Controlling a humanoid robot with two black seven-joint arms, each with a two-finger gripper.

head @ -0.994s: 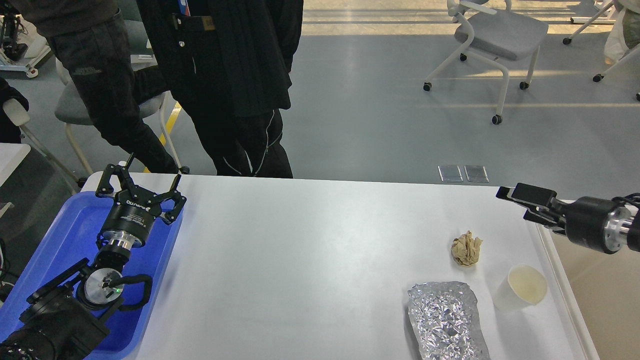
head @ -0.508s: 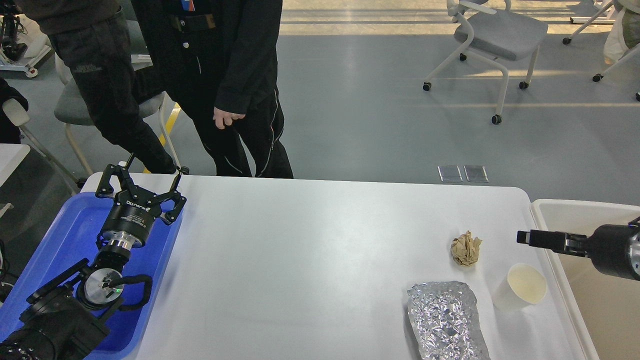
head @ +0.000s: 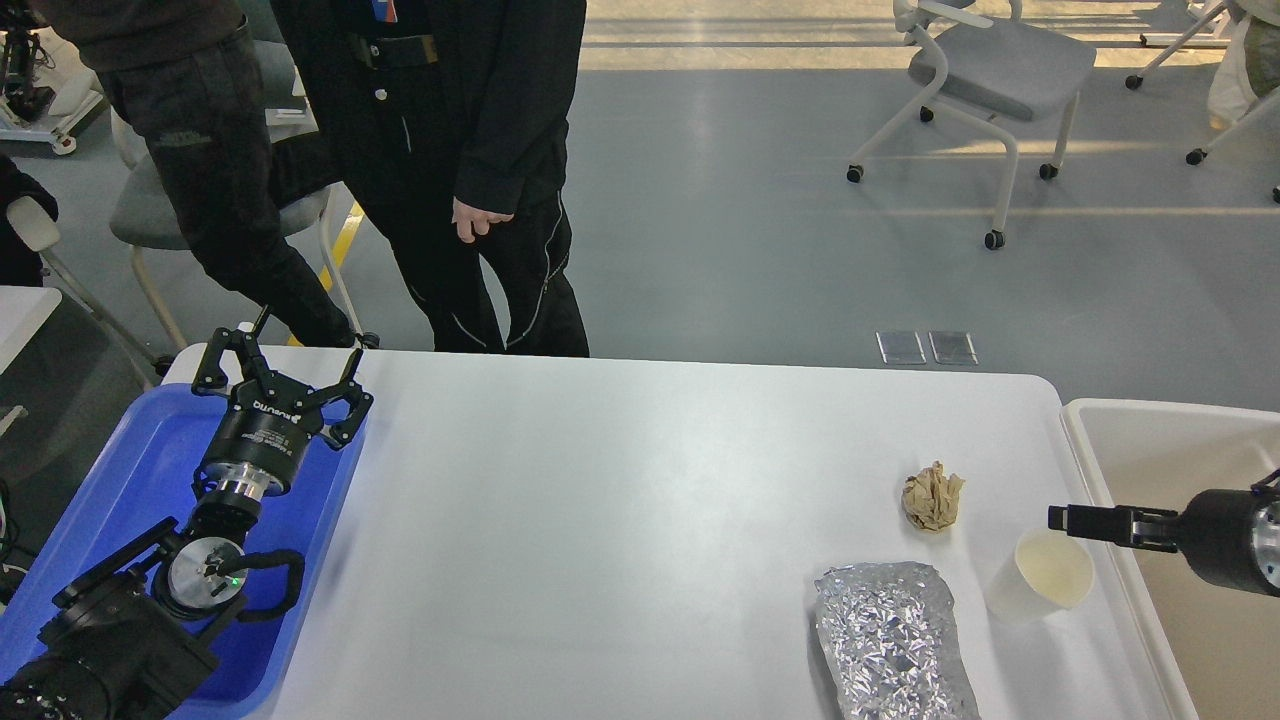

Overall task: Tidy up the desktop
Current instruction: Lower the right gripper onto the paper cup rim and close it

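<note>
The white desktop [head: 620,520] carries a crumpled brown paper ball [head: 933,497], a crinkled sheet of silver foil [head: 892,640] and an upright white paper cup [head: 1040,580], all at the right front. My right gripper [head: 1062,520] comes in from the right, pointing steeply down, with its tip just above the cup's far rim; its fingers cannot be told apart. My left gripper [head: 282,372] is open and empty, with its fingers spread over the far right corner of the blue tray [head: 120,480].
A cream-white bin [head: 1150,440] stands against the desktop's right edge, under my right arm. Two people in dark clothes [head: 450,170] stand close behind the table's far left edge. A white wheeled chair [head: 990,70] stands far back on the grey floor.
My right gripper has come down and back from above the table's far right corner to just over the cup. The left arm has not moved. The person behind has shifted.
</note>
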